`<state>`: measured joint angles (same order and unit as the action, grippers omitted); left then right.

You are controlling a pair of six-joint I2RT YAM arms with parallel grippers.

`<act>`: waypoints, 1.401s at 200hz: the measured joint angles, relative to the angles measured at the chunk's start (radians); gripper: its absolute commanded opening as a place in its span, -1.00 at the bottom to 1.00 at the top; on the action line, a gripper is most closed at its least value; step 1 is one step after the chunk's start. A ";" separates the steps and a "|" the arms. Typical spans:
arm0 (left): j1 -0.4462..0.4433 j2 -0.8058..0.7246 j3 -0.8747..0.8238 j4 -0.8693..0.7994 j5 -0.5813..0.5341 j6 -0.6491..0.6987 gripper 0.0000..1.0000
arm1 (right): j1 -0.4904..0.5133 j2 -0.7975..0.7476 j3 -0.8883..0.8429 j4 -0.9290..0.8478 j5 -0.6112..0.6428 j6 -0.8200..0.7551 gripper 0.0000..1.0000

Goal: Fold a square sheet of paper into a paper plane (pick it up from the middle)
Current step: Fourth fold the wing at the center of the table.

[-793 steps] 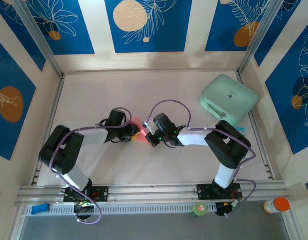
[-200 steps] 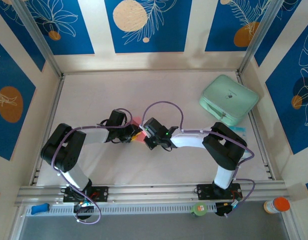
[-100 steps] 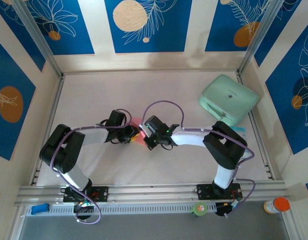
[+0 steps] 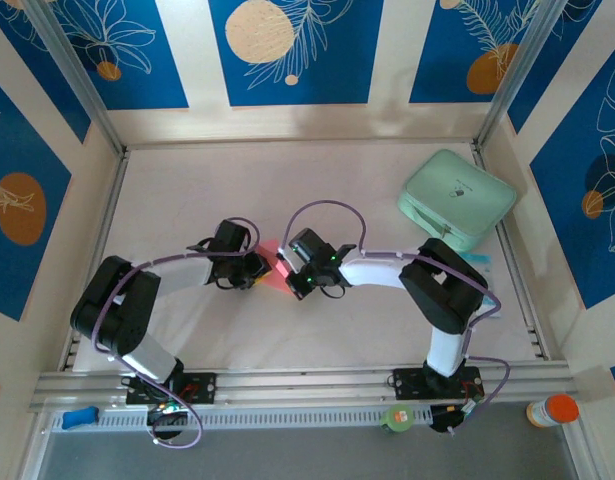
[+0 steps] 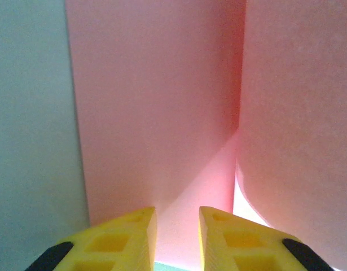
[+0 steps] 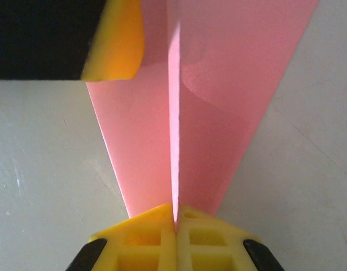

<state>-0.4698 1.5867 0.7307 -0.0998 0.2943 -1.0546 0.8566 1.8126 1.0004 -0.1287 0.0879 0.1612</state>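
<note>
The square sheet of paper (image 4: 273, 252) is salmon pink and lies at mid-table, folded into a narrow pointed dart like a paper plane. In the right wrist view the paper (image 6: 218, 113) has a centre fold standing upright, and my right gripper (image 6: 175, 217) is shut on the near end of that fold. My right gripper (image 4: 290, 273) meets the sheet from the right. My left gripper (image 4: 257, 268) comes from the left. Its yellow fingers (image 5: 128, 234) stand a narrow gap apart, with folded pink paper (image 5: 156, 113) showing between and beyond them. My left gripper (image 5: 178, 223) is open.
A mint-green rounded case (image 4: 457, 198) lies at the back right of the table. Walls with blue panels close in the table on three sides. An orange-capped bottle (image 4: 553, 410) stands beyond the near right corner, outside the rail.
My right gripper has shifted slightly toward the near edge of the table. The left arm's elbow has swung slightly left. The paper stays between the two grippers.
</note>
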 measured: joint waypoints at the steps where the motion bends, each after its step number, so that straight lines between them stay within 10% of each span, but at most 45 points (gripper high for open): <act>1: 0.000 0.000 0.000 0.000 0.000 0.000 -0.49 | 0.000 0.000 0.000 0.000 0.000 0.000 -0.91; 280: 0.001 0.031 0.017 -0.017 0.000 0.018 -0.51 | -0.019 0.054 0.099 -0.120 -0.084 0.022 -0.59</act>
<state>-0.4690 1.6173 0.7475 -0.1165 0.2943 -1.0370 0.8379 1.8664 1.0996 -0.2489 0.0044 0.1833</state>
